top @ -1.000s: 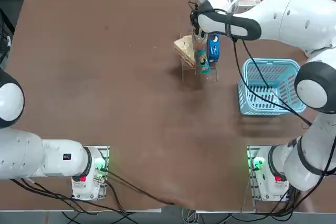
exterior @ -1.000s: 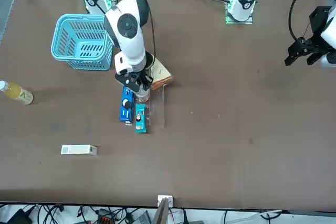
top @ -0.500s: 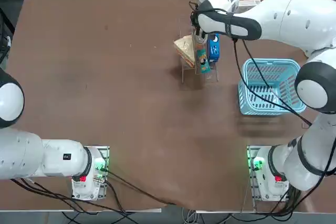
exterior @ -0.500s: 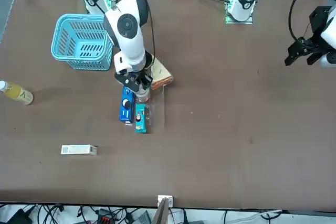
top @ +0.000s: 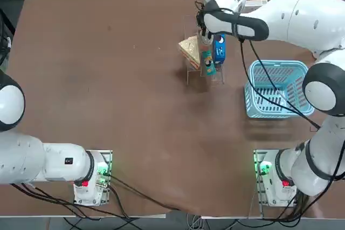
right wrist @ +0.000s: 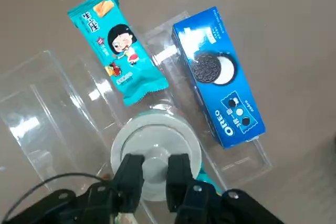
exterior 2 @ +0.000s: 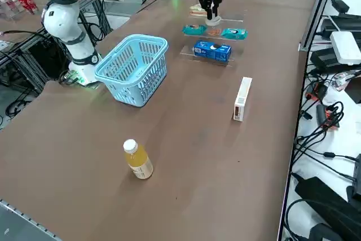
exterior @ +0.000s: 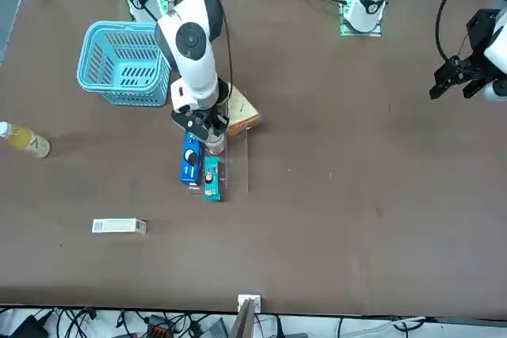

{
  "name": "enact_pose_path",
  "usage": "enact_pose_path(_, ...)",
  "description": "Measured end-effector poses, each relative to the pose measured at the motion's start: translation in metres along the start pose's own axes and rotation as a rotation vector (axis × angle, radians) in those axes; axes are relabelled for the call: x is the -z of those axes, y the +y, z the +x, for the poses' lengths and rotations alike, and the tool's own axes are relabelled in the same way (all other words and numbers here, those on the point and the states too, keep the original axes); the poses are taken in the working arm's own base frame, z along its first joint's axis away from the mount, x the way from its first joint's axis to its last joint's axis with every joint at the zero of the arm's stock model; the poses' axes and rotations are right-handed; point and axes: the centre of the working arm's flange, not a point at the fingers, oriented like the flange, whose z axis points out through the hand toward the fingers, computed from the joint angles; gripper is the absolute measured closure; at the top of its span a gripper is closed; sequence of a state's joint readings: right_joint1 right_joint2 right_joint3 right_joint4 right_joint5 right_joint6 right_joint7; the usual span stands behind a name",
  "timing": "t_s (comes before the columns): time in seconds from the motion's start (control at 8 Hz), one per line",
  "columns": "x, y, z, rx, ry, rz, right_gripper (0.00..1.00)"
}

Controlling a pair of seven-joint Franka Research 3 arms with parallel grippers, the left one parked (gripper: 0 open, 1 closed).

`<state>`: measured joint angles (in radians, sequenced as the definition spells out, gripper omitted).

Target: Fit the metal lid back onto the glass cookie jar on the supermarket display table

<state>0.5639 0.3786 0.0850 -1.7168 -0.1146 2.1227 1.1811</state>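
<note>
In the top view, the counter (top: 135, 106) is crossed by the right arm (top: 288, 17). The blue basket (top: 275, 79) is seen near it. Most of the work spot is covered by the arm, so the fit cannot be checked from here.

In the front view, the jar (exterior: 215, 146) is seen under the claw (exterior: 211, 134), close to the blue box (exterior: 191, 160) and the sandwich (exterior: 243, 113). Its top is hidden by the claw. The bottle (exterior: 25, 139) and the white box (exterior: 119, 225) are set well apart from the work.

In the right side view, the lid (exterior 2: 212, 21) is seen flat under the claw, at the top of the jar. It cannot be told if a small gap is left.

In the right wrist view, the lid's knob (right wrist: 155, 170) is pinched between the two fingers of the claw. The lid is held over the jar, and most of the jar is hidden by it. The clear rack (right wrist: 42, 124) is seen around them, and the green packet (right wrist: 118, 45) is laid near the blue box.

The lid seems to be at the last step, being put on the jar. Next, it should be lined up with the rim and pressed down softly. The knob should be let go only when the lid is sitting flat. If it is put on crooked, the jar could be tipped.
</note>
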Motion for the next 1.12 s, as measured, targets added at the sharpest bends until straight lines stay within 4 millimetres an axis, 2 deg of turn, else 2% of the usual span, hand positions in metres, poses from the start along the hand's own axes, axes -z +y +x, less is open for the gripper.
enact_pose_path(1.12, -0.005, -0.0012, -0.0005, 0.003, 0.005, 0.012, 0.73)
